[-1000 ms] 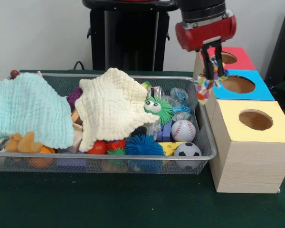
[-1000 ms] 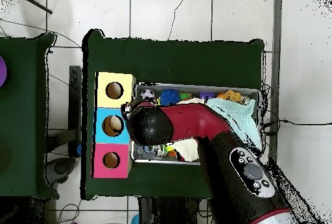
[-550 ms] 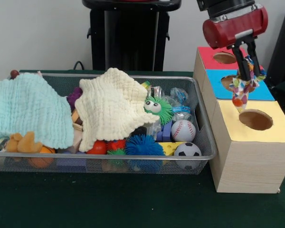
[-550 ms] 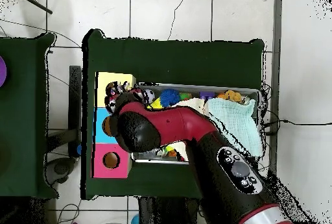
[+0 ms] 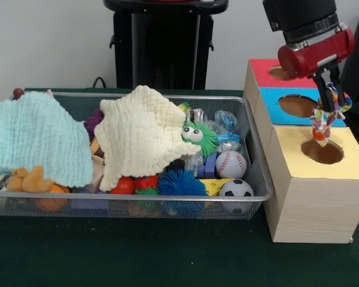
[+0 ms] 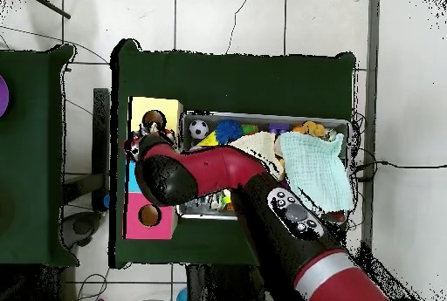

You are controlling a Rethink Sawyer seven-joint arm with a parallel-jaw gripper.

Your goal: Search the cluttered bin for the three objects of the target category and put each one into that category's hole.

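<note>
Dangling over the yellow box's hole (image 5: pixel 322 150), your multicoloured patchwork toy (image 5: pixel 321 124), small and floppy, gripper (image 5: pixel 330 95) pinching its top, fingers closed on it, mesh bin (image 5: pixel 258 179) sitting alongside.

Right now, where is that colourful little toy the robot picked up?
In the front view it hangs from the pincer at the right: the colourful toy dangles just above the hole in the yellow box.

arm (image 6: pixel 262 193): red shell | black joints | claw (image 5: pixel 331 95): black fingers
</note>
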